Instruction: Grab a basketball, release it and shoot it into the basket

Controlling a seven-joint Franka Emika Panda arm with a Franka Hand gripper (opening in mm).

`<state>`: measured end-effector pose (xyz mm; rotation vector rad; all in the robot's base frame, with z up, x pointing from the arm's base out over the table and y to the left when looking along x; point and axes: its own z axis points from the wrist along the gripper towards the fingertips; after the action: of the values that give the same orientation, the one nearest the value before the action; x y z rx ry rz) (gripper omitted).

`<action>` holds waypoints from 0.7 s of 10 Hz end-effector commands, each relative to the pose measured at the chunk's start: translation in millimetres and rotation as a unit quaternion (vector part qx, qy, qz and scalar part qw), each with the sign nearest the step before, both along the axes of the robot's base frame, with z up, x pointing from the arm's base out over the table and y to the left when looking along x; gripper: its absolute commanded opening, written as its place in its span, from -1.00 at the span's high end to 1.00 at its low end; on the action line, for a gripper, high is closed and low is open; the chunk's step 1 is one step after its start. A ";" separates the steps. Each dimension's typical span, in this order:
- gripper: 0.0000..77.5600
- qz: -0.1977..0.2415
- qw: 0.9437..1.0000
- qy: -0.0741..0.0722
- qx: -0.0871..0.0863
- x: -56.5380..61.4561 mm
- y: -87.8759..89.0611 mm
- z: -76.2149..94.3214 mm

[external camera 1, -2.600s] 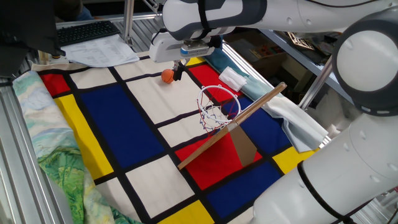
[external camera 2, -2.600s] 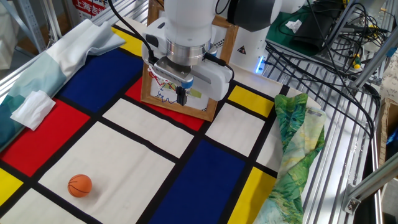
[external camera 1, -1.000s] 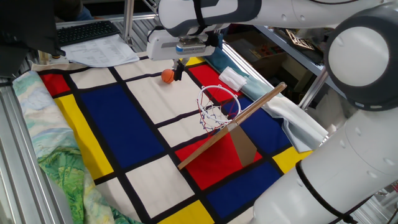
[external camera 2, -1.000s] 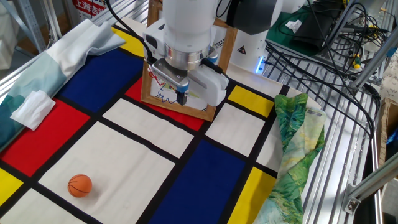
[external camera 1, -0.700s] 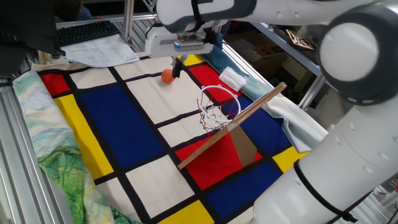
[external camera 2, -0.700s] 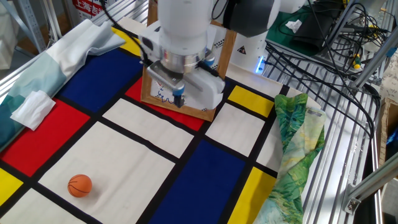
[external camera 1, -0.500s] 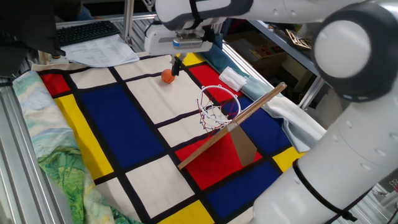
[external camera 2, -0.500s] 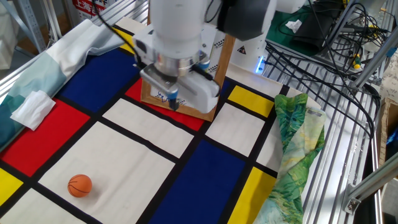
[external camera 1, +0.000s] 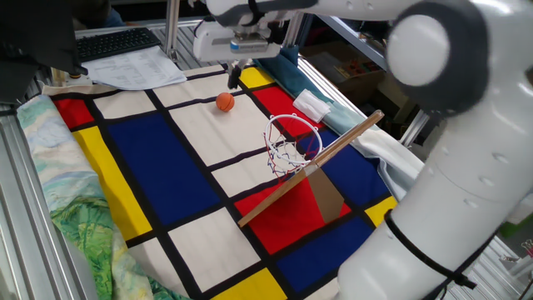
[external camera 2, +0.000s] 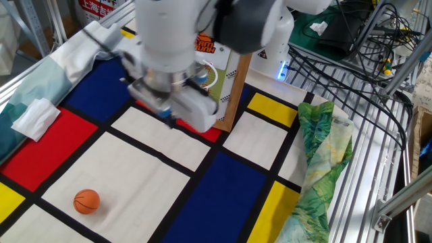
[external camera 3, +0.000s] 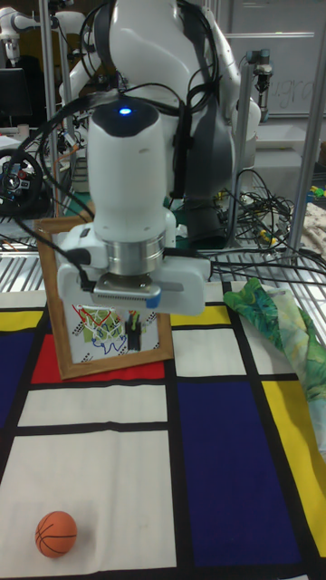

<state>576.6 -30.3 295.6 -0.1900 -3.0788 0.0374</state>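
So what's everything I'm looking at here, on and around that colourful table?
basketball: one, orange, on a white square, untouched
basket: one, white rim, red-white-blue net, on a slanted brown board
tablecloth: one, red, blue, yellow and white blocks with black lines
green patterned cloth: one, at the table's edge
folded white cloth: one, on a red block
papers: a white pile, beyond the table's far end
keyboard: one, black, behind the papers
claw: one, dark fingers, above the cloth, holding nothing
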 end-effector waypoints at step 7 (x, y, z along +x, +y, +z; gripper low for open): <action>1.00 0.013 1.000 -0.020 0.005 67.3 -61.0 -9.4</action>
<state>637.2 -83.1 285.6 -0.1542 -3.1080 0.0203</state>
